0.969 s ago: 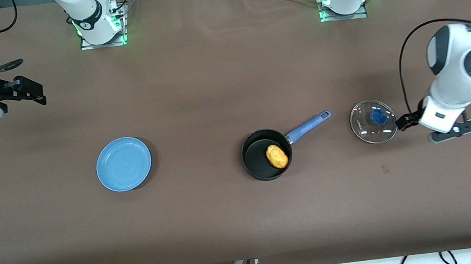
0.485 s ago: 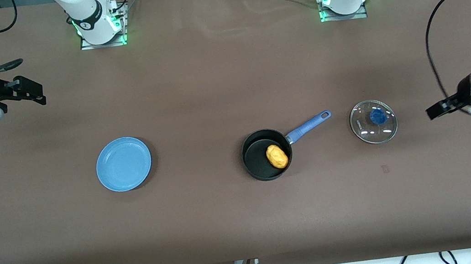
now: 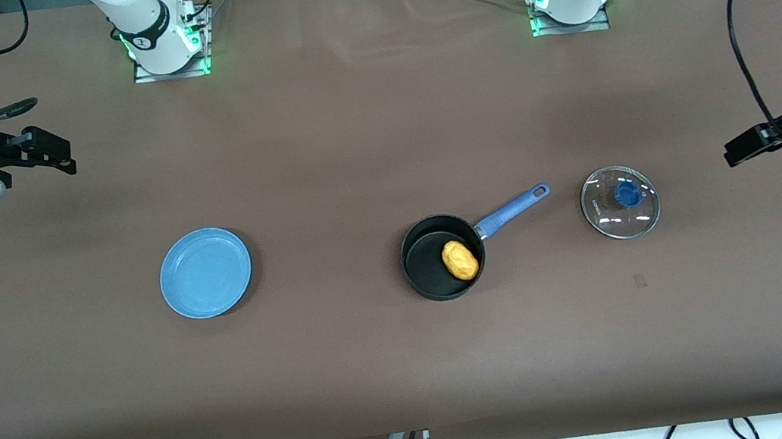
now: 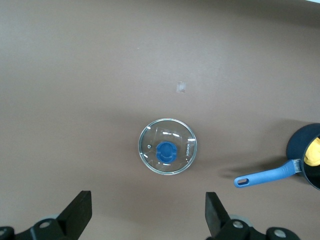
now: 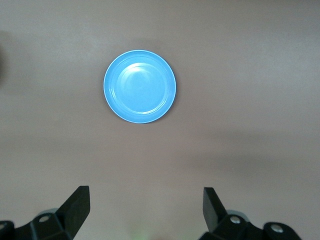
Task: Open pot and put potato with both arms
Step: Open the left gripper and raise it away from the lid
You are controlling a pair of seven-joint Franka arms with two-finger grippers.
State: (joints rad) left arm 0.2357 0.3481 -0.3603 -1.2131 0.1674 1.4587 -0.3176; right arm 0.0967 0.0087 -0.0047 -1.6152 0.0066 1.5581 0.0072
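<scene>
The black pot (image 3: pixel 427 260) stands open near the table's middle, its blue handle (image 3: pixel 512 207) pointing toward the left arm's end. The yellow-orange potato (image 3: pixel 460 259) lies inside it. The glass lid (image 3: pixel 620 202) with its blue knob lies flat on the table beside the handle's end. My left gripper (image 3: pixel 740 147) is open and empty, over the table at the left arm's end, apart from the lid. Its wrist view shows the lid (image 4: pixel 167 146), the handle (image 4: pixel 265 176) and a bit of the potato (image 4: pixel 314 152). My right gripper (image 3: pixel 49 153) is open and empty, waiting over the right arm's end.
A round light-blue plate (image 3: pixel 206 272) lies empty toward the right arm's end of the table, and it also shows in the right wrist view (image 5: pixel 140 86). Cables run along the table's front edge. The brown table top (image 3: pixel 349 141) is bare between the bases and the pot.
My left arm has drawn away from the lid toward the left arm's end of the table. The lid, pot and potato stay put. The right arm has not moved.
</scene>
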